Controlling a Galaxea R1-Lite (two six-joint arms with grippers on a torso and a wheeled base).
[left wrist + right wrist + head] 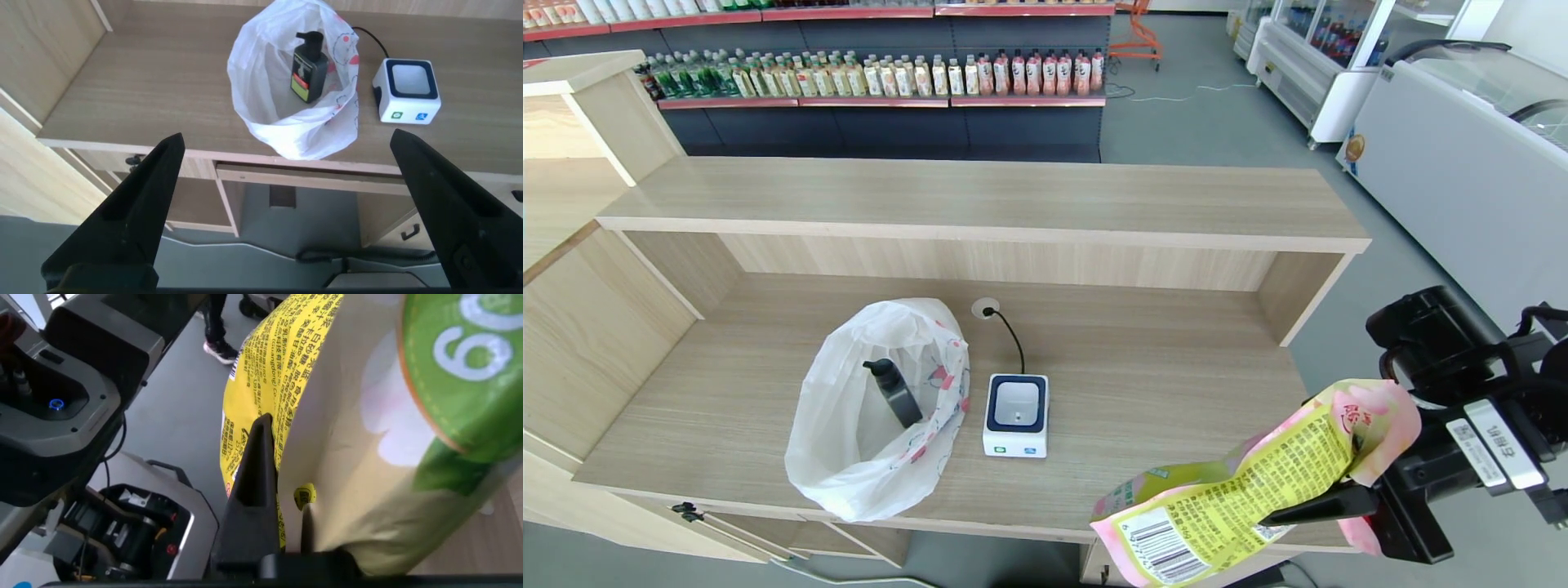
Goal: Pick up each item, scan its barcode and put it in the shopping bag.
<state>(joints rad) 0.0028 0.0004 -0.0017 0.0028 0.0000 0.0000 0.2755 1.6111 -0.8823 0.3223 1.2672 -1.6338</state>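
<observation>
My right gripper (1347, 498) is shut on a pink, yellow and green snack packet (1225, 498), held above the counter's front right corner with its barcode (1164, 547) facing up. The same packet (368, 416) lies against one black finger (253, 490) in the right wrist view. A white plastic shopping bag (874, 408) stands open left of centre with a black pump bottle (894, 392) inside. The white barcode scanner (1016, 415) sits just right of the bag. My left gripper (286, 212) is open, above and in front of the counter edge, facing the bag (294, 82) and scanner (407, 90).
The wooden counter (1135, 367) has a raised back shelf (980, 196) and side walls. The scanner's black cable (1013, 335) runs to a hole at the back. Drawers (286, 196) sit under the counter front. Store shelves with bottles (874, 77) and freezers (1462, 139) stand behind.
</observation>
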